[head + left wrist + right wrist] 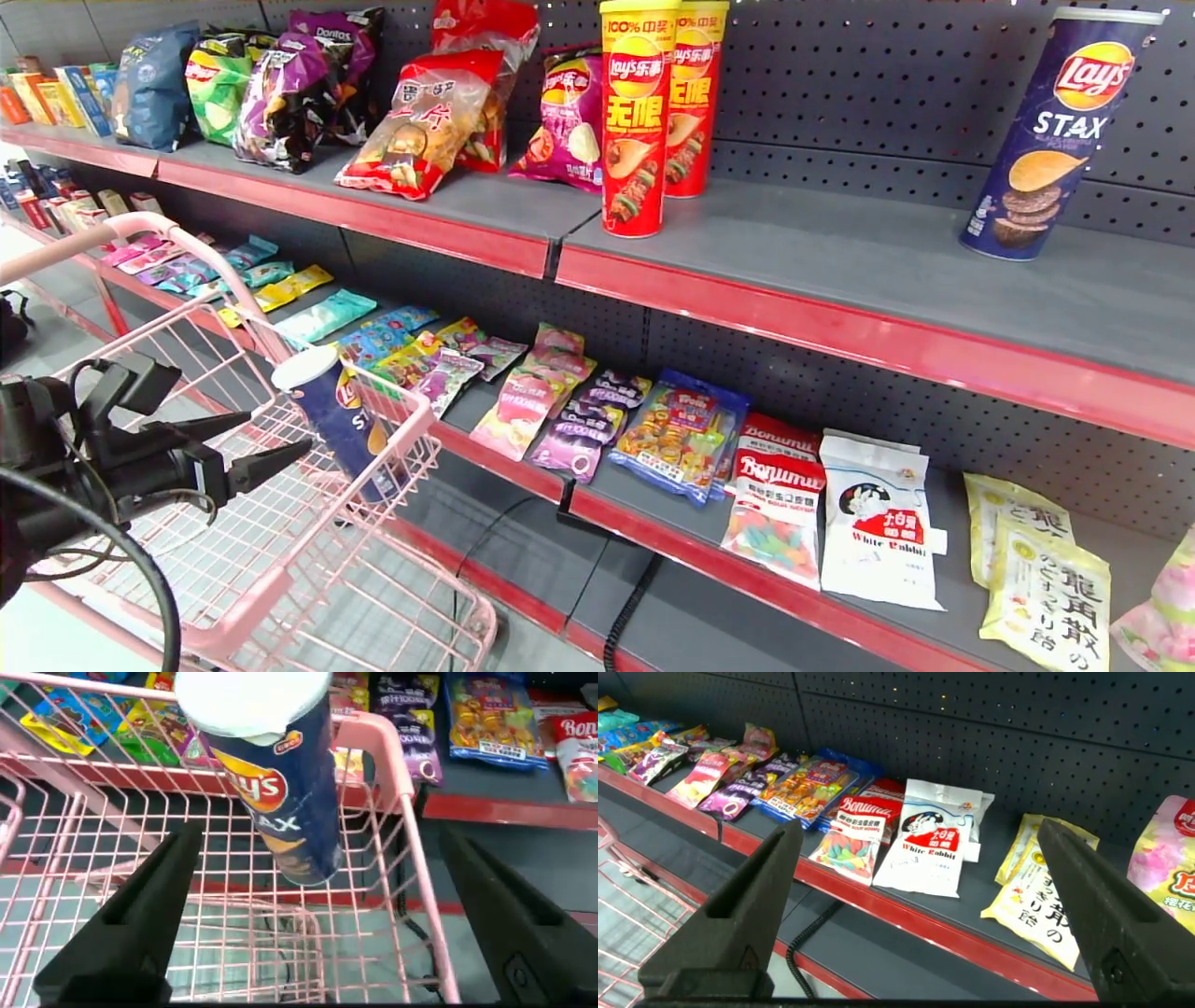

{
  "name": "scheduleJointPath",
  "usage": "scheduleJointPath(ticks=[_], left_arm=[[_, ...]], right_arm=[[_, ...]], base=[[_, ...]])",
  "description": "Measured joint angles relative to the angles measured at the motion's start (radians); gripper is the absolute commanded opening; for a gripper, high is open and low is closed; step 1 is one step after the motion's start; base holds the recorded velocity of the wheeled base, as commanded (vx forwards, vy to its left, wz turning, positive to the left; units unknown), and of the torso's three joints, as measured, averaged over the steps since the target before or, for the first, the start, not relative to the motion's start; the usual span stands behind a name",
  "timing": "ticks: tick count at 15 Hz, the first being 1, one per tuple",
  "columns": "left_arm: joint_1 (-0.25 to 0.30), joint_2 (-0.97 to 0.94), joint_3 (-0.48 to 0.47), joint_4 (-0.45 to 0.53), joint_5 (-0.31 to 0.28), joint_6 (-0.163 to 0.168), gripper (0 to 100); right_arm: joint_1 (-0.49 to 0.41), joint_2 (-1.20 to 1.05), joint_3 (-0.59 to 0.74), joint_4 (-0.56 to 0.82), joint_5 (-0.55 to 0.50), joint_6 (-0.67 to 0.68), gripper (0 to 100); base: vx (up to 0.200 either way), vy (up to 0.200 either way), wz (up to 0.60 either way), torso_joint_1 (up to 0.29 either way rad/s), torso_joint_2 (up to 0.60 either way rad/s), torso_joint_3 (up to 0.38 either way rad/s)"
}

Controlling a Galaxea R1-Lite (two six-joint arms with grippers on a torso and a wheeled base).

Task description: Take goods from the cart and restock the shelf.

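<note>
Blue chip can [344, 427] leaning in the front corner of the pink cart [140, 222], beside the lower shelf [653, 539], left fingers [140, 917] spread wide just short of it, right fingers [738, 917] apart before candy bags [929, 845] on that shelf

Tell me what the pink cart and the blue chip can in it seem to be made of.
The pink cart looks like metal wire with glossy pink coating, judging by its thin grid. The blue chip can is probably printed cardboard, smooth and slightly shiny; its white lid looks plastic.
</note>
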Motion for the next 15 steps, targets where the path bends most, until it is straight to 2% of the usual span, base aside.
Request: scheduleJointPath(ticks=[4,7,10,12,13,15], left_arm=[[-0.002,0.097,-0.107,-0.011,-0.003,-0.008,100],[-0.035,0.164,-0.154,-0.036,-0.012,-0.01,100],[-0.062,0.245,-0.195,-0.11,-0.007,-0.011,100],[-0.091,0.29,-0.232,-0.125,-0.001,-0.028,100],[-0.105,0.306,-0.248,-0.129,0.018,-0.049,0],[-0.124,0.337,-0.261,-0.169,0.032,-0.059,0]], right_arm=[[0.001,0.0,0.0,0.0,0.0,0.0,100],[0.001,0.0,0.0,0.0,0.0,-0.002,100],[0.0,0.0,0.0,0.0,0.0,-0.002,100],[0.0,0.0,0.0,0.0,0.0,-0.002,100],[0.001,0.0,0.0,0.0,0.0,-0.001,100],[0.001,0.0,0.0,0.0,0.001,-0.002,100]], base=[[0.0,0.0,0.0,0.0,0.0,0.0],[0.0,0.0,0.0,0.0,0.0,0.0],[0.0,0.0,0.0,0.0,0.0,0.0],[0.0,0.0,0.0,0.0,0.0,0.0],[0.0,0.0,0.0,0.0,0.0,0.0],[0.0,0.0,0.0,0.0,0.0,0.0]])
